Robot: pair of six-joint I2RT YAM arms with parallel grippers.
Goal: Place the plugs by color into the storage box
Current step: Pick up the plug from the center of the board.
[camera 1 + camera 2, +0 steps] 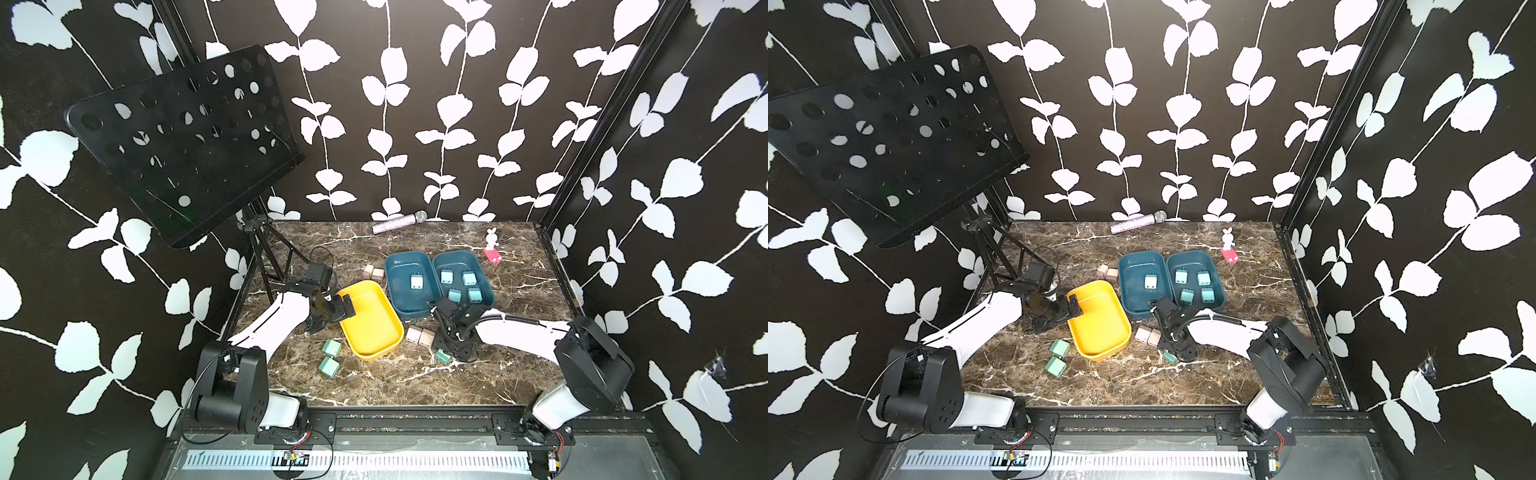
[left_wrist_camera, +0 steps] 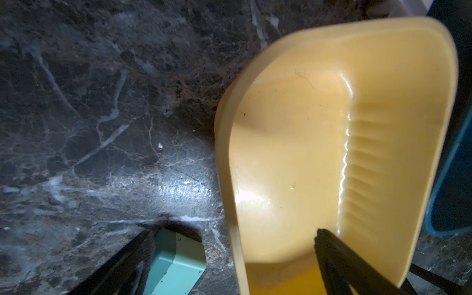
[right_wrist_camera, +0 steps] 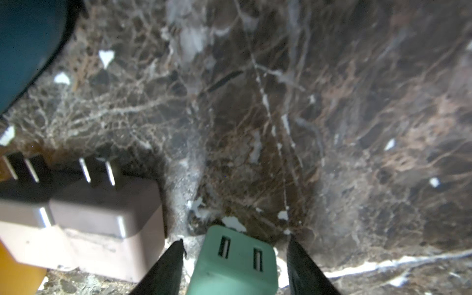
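My right gripper [image 3: 236,240] is open and low over the table, one finger on each side of a teal-green plug [image 3: 235,263], with gaps on both sides; this plug [image 1: 442,356] lies beside two beige plugs [image 1: 419,336]. The dark blue storage box has two trays: one [image 1: 409,301] holds a light blue plug [image 1: 416,282], the other [image 1: 486,286] holds several. My left gripper [image 2: 233,231] is open astride the rim of the yellow tray [image 1: 370,328], one finger inside it, the other by a teal-green plug [image 2: 176,263]. Two teal-green plugs [image 1: 330,357] lie near the front. Two beige plugs [image 1: 372,273] sit farther back.
A pink rabbit toy [image 1: 492,245] stands at the back right and a microphone [image 1: 399,222] lies along the back wall. A black music stand [image 1: 183,141] overhangs the left side, its tripod legs [image 1: 266,257] on the table's back left.
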